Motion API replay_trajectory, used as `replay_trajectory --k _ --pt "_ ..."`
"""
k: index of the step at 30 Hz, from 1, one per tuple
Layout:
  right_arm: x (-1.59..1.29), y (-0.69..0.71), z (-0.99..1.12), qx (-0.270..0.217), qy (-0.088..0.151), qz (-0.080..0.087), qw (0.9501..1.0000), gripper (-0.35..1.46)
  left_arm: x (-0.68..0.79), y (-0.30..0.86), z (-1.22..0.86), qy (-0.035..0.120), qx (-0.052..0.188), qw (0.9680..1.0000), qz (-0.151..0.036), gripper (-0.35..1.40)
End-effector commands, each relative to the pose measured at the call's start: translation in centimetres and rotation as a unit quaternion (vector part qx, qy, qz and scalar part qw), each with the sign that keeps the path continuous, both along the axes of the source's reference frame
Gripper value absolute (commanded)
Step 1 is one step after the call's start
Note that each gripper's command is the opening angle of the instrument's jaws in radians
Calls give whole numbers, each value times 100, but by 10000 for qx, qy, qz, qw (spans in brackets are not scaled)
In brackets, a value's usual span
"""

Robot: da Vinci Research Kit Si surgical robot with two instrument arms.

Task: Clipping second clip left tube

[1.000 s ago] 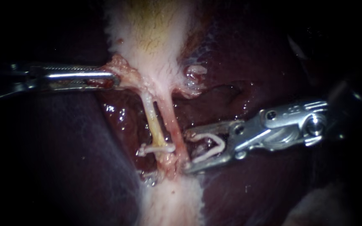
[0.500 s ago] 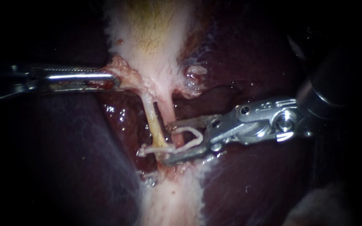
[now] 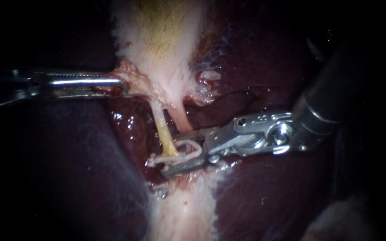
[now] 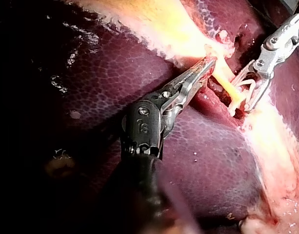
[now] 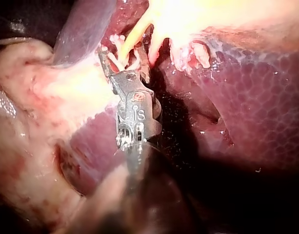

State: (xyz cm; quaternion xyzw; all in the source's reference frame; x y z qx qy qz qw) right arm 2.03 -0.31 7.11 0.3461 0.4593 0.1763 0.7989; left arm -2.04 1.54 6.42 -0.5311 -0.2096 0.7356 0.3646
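- Dark red-purple liver (image 3: pixel 68 169) fills the background on every side, wet and glistening, and fades to black at the edges of the endoscope view.
- Down the middle lies the gallbladder (image 3: pixel 161 40), pale white with a yellow-green patch, narrowing at its lower end to two thin tubes.
- The left instrument (image 3: pixel 120 85) comes in level from the left. Its jaws are pressed together on pale tissue (image 3: pixel 132 76) at the gallbladder's narrow end, and that tissue is stretched toward it.
- The left tube (image 3: pixel 164 129), yellowish, and the right tube (image 3: pixel 180 117), pinker, run down side by side with a dark gap between them.
- A seated clip (image 3: pixel 155 159), white, crosses the left tube low down.
- The right instrument (image 3: pixel 174 153) enters from the upper right and lies in front of the right tube, hiding its lower stretch.
- Its jaws stand spread, pinching an open clip (image 3: pixel 193 146) from both sides; the clip is a white U.
- The left tube lies between those jaws, in the mouth of the open clip, just above the seated clip. The right wrist view also shows the yellow tube between the two jaws.
- Whether the two clips touch cannot be made out.
- Below the tubes a white band (image 3: pixel 184 209) of tissue runs on downward.
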Motion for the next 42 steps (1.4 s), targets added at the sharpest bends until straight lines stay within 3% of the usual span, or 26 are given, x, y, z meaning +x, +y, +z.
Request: replay_trajectory --k 1,7,10,23,34,42 --pt "3 0 0 76 69 56 9999 49 0 0 0 1 0 10000 -1 -35" --pt "14 0 1 397 383 99 9984 48 -1 0 1 2 0 10000 -3 -35" --pt "19 0 0 492 499 -4 9975 48 -1 0 1 2 0 10000 -4 -35" --pt "24 -3 -6 593 666 59 9960 48 -2 0 1 3 0 10000 -4 -35" --pt "28 -19 -38 670 960 100 9931 48 -1 0 1 1 0 10000 -1 -35" --pt "33 -32 -69 801 1305 -82 9882 48 0 1 2 -1 0 10000 2 -35"
